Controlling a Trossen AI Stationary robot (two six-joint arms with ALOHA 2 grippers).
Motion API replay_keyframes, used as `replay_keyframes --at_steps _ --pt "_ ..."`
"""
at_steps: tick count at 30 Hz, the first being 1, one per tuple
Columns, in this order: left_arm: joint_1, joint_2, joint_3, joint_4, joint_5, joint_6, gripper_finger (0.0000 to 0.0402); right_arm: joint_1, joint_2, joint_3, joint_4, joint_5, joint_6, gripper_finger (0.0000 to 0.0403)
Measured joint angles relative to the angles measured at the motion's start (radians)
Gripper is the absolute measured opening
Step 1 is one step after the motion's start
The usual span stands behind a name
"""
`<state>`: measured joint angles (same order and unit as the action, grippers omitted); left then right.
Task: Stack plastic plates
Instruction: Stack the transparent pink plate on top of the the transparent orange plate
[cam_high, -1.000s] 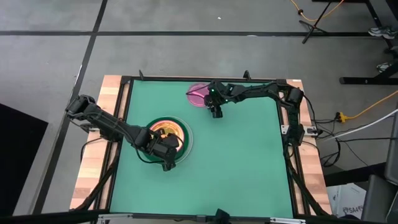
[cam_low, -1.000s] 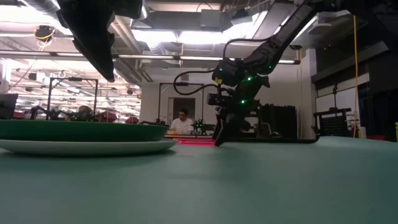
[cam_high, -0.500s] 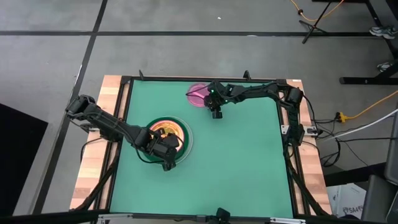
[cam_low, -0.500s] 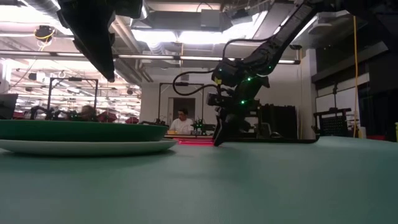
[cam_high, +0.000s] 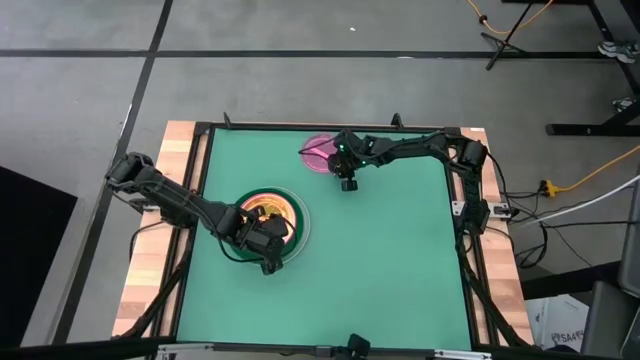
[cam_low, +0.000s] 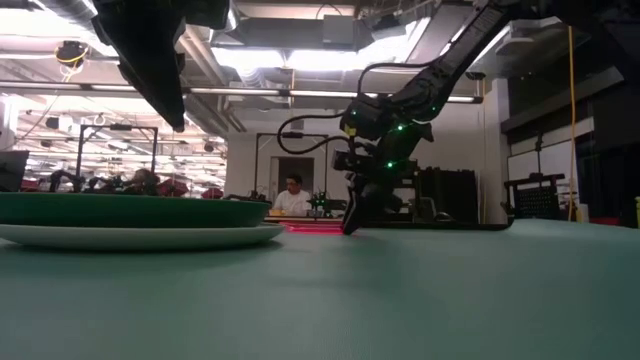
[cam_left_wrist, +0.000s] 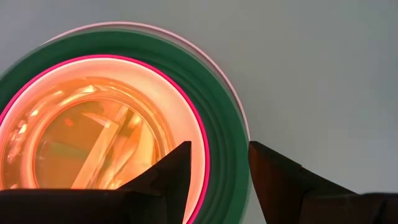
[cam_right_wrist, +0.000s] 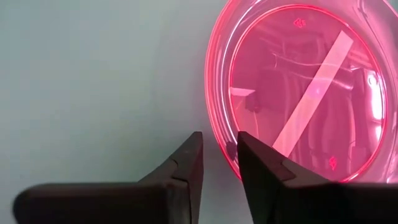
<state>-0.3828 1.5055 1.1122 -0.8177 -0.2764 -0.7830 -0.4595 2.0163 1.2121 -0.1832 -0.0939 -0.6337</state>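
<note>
1. Right gripper (cam_high: 347, 184) sits low at the far edge of the green tabletop (cam_high: 400, 260), near the middle of that edge, at the rim of the pink plate (cam_high: 320, 153).
2. In the right wrist view, its fingers (cam_right_wrist: 186, 163) straddle the pink plate's (cam_right_wrist: 305, 87) rim: one tip outside on the mat, the other over the plate's inner side. A narrow gap shows between the tips; firm clamp on the rim cannot be told.
3. The pink plate is translucent, lies flat on the mat and touches no other plate. The low view shows it as a thin red line (cam_low: 305, 227) beside the right gripper (cam_low: 352, 222).
4. The stack (cam_high: 290, 225) is on the left half of the tabletop, about midway between the far and near edges.
5. Stack order, seen from the left wrist: white plate (cam_left_wrist: 239, 112) at the bottom, dark green plate (cam_left_wrist: 221, 124) on it, a magenta rim (cam_left_wrist: 200, 137) inside that, and an orange translucent plate (cam_left_wrist: 106, 130) on top.
6. Low view: the green plate (cam_low: 130, 209) rests in the white plate (cam_low: 140, 236), both level.
7. Left gripper (cam_high: 268, 262) hovers over the near side of the stack. Its fingers (cam_left_wrist: 171, 174) stand clearly apart above the green rim and hold nothing.
8. A person (cam_low: 292, 198) is seated far behind the table in the room.
</note>
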Motion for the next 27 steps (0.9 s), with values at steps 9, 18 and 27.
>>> replay_keyframes --at_steps 9,18,27 --pt "0.000 0.000 0.000 0.000 0.000 0.000 0.0153 0.001 0.001 0.000 0.004 0.008 0.000 0.0043" --pt "0.000 0.000 0.000 0.000 0.000 0.000 0.0153 0.001 0.001 0.000 0.003 0.008 0.000 0.0017" --pt "0.000 0.000 0.000 0.043 0.001 0.000 0.0153 0.014 -0.032 -0.002 -0.059 -0.065 0.000 0.0000"
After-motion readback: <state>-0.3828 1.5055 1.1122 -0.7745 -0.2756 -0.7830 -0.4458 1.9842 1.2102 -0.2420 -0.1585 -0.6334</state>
